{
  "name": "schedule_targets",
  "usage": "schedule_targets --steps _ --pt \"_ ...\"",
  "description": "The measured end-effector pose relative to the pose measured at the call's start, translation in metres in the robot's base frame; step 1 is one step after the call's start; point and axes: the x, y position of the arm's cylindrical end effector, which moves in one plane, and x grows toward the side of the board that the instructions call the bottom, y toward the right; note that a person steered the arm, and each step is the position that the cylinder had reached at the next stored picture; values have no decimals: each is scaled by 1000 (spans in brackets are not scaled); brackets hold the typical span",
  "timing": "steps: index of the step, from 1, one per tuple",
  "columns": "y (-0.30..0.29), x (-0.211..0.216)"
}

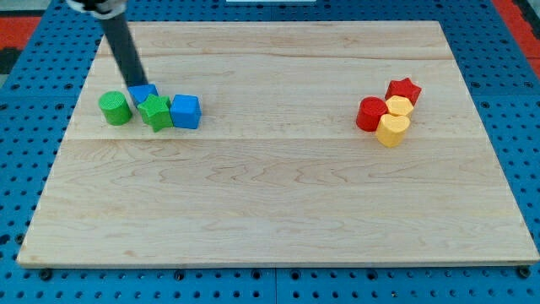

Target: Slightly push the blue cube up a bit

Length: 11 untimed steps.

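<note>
The blue cube (186, 111) sits at the view's left on the wooden board (278, 194), touching a green star block (155, 112) on its left. A smaller blue block (144, 94) sits just above the green star. A green cylinder (115, 108) stands further left. My tip (136, 85) is at the top left edge of the smaller blue block, about 60 px left of and above the blue cube, not touching the cube. The rod slants up to the view's top left.
At the view's right is a cluster: a red cylinder (369, 114), a red star (404, 89), a yellow block (399, 106) and a yellow heart-like block (392, 129). The board lies on a blue pegboard (25, 127).
</note>
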Motion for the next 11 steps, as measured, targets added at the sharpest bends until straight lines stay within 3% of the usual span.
schedule_targets --steps 1,3,5,6,7,8,9,11 --pt "49 -13" --pt "40 30" --pt "36 -1" --pt "92 -15" --pt "156 49" --pt "109 96" --pt "32 110" --pt "46 77"
